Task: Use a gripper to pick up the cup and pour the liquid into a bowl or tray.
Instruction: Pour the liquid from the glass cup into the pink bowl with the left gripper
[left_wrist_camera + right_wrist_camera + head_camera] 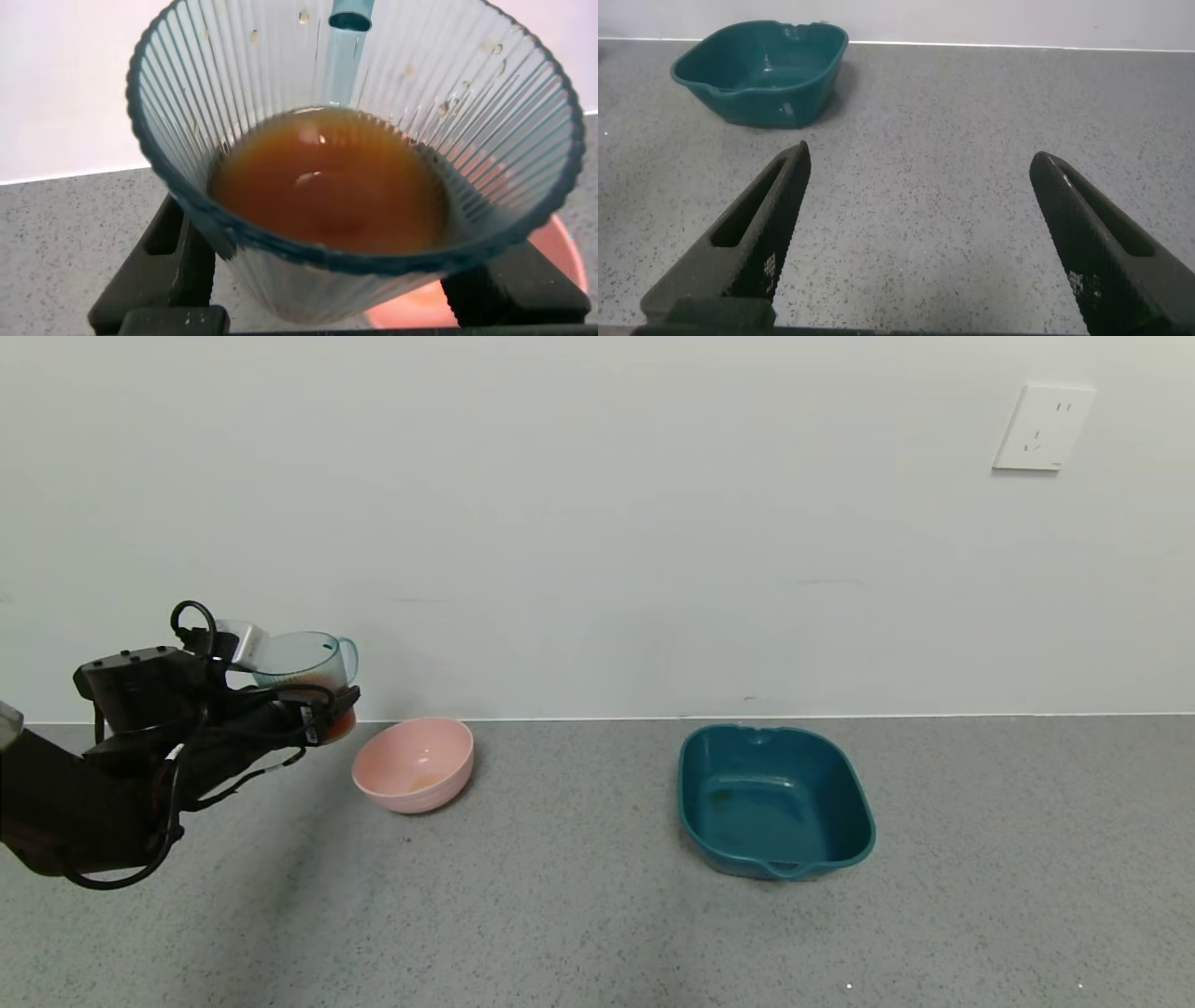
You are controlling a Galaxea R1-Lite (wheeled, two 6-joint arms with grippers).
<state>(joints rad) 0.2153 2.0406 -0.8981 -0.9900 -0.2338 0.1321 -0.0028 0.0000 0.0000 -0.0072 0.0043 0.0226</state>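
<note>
My left gripper (pixel 322 711) is shut on the cup (pixel 303 661), a ribbed, blue-tinted clear cup held in the air at the left, roughly upright. Its handle points away from the arm. Orange-red liquid (pixel 327 191) fills the lower part of the cup (pixel 346 112). Black fingers (pixel 168 271) press on both sides of its base. The pale pink bowl (pixel 415 765) stands on the counter just right of the cup and below it; in the left wrist view the bowl (pixel 561 266) shows behind the cup. My right gripper (pixel 922 157) is open over bare counter with nothing between its fingers.
A teal rounded-rectangular tray (pixel 775 803) stands on the grey speckled counter to the right of the bowl, and the tray (pixel 766 70) shows far off in the right wrist view. A white wall runs close behind the counter, with a socket (pixel 1041 427) high on the right.
</note>
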